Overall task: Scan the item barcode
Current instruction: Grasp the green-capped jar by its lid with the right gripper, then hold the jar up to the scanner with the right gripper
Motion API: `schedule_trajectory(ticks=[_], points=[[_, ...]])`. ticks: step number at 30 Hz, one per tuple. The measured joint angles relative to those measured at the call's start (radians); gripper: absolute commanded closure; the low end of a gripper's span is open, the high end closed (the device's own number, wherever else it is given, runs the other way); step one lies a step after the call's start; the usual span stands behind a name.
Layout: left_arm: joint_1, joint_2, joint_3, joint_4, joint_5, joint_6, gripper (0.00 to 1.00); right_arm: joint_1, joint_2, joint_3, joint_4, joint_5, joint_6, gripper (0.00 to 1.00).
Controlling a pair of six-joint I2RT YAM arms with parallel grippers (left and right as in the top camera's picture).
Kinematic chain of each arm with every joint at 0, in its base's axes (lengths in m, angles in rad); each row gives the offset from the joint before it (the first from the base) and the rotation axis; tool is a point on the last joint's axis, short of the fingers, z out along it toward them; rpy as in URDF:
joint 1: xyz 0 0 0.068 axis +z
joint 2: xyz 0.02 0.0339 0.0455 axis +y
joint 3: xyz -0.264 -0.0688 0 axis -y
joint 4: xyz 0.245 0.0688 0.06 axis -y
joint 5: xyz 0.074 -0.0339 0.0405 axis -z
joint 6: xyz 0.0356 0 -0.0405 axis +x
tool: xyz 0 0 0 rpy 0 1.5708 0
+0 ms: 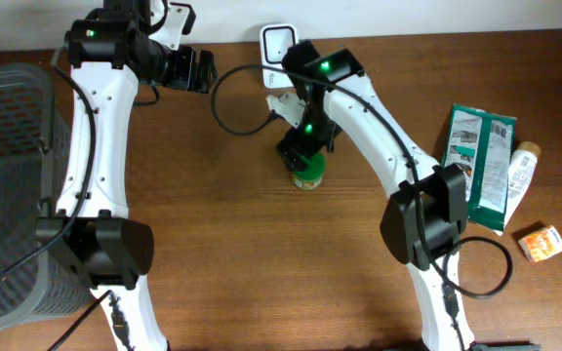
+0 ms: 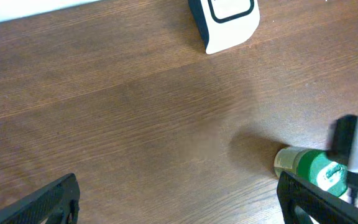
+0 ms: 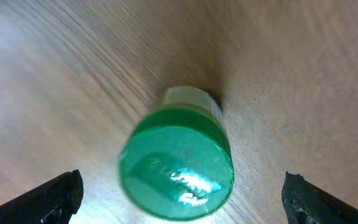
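you will find the green-capped jar (image 3: 178, 165) upright on the worktop (image 1: 213, 244) beneath your released right claw (image 3: 179, 193); judged light, rigid, slick, so grip its sides below the cap.

The right arm is hiding part of the green-capped jar (image 1: 308, 175) overhead, the right wrist view is blurring its cap, the left wrist frame is cutting off the white scanner (image 2: 227, 22) at the top, and the package (image 1: 478, 164) print is reading too small

Right gripper (image 1: 303, 156) above green-capped jar (image 1: 308, 176)
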State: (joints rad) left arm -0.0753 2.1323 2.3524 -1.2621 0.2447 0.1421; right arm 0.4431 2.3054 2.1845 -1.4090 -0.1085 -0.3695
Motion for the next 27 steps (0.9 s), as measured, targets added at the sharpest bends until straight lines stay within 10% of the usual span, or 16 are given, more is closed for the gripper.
schedule_trajectory(ticks=[18, 27], points=[[0.0, 0.0, 0.0, 0.0, -0.003, 0.0, 0.01, 0.0, 0.003, -0.145, 0.1, 0.04, -0.021, 0.43], [0.0, 0.0, 0.0, -0.002, -0.003, 0.0, 0.01, -0.008, 0.008, 0.301, -0.181, -0.289, -0.008, 0.5]])
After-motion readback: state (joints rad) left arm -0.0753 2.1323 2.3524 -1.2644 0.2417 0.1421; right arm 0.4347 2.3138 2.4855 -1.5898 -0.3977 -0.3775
